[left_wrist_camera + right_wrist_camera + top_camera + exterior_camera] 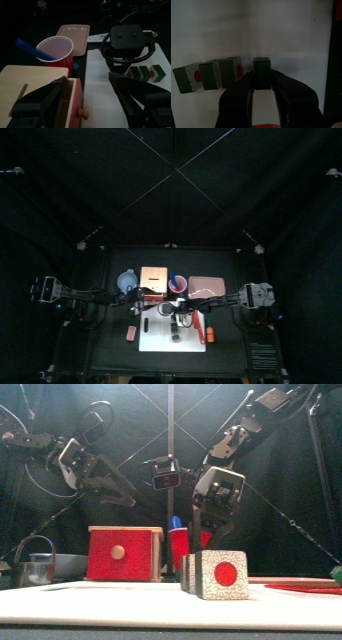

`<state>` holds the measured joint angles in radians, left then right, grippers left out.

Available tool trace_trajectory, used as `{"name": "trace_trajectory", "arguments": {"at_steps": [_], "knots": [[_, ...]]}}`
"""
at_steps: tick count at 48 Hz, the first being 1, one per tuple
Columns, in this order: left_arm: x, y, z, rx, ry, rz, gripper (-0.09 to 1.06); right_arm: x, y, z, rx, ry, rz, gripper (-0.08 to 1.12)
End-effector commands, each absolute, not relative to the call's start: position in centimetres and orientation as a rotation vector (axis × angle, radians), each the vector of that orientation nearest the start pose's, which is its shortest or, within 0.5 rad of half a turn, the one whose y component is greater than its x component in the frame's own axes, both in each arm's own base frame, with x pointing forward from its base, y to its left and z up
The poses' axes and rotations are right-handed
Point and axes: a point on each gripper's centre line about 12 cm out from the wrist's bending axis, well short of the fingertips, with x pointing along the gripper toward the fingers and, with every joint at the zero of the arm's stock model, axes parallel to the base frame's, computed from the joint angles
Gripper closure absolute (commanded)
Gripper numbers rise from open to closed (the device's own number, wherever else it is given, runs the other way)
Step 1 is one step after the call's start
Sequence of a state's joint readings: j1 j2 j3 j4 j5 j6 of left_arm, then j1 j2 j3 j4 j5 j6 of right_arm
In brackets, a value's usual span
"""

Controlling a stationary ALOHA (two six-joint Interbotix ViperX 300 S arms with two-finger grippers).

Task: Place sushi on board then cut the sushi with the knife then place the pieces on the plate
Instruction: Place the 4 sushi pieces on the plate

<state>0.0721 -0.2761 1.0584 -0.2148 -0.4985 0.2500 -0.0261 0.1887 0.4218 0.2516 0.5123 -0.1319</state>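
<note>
The dark green sushi roll (221, 574) lies on the white board (107, 599), its red-centred end facing the front. In the right wrist view one block (262, 67) stands slightly apart from the other three (211, 75). My right gripper (254, 82) has its fingers around that block, partly open, and the red knife's handle shows low between the jaws. My left gripper (90, 80) hovers open over the board's left edge by the wooden box (33, 87), holding nothing. From there I see the roll (147, 72) under the right gripper (130, 42).
Behind the board stand the wooden box (154, 280), the red cup (57, 50) with the blue knife (27, 46), and the pink tray (206, 285). A blue-grey bowl (126, 281) and a metal cutter (38, 567) sit at the left. Small reddish toys (131, 333) flank the board.
</note>
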Motion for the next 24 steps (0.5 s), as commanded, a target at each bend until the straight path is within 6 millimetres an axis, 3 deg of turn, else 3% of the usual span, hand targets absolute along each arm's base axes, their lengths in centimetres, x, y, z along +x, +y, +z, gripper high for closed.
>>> {"name": "trace_trajectory", "arguments": {"at_steps": [1,10,19,24], "knots": [[30.1,3.4,19.4,0.062,0.270,0.168,-0.02,40.0,0.0,17.0,0.219,1.040,0.029,0.57],[30.0,3.3,19.3,0.061,0.273,0.166,-0.02,34.8,-1.6,18.3,0.426,1.052,-0.078,0.56],[30.1,3.3,19.3,0.062,0.272,0.167,-0.02,29.3,-4.1,17.9,0.585,1.061,-0.293,0.56],[30.0,3.4,19.3,0.062,0.273,0.170,-0.02,27.6,-6.3,17.4,0.696,1.036,-0.465,0.56]]}}
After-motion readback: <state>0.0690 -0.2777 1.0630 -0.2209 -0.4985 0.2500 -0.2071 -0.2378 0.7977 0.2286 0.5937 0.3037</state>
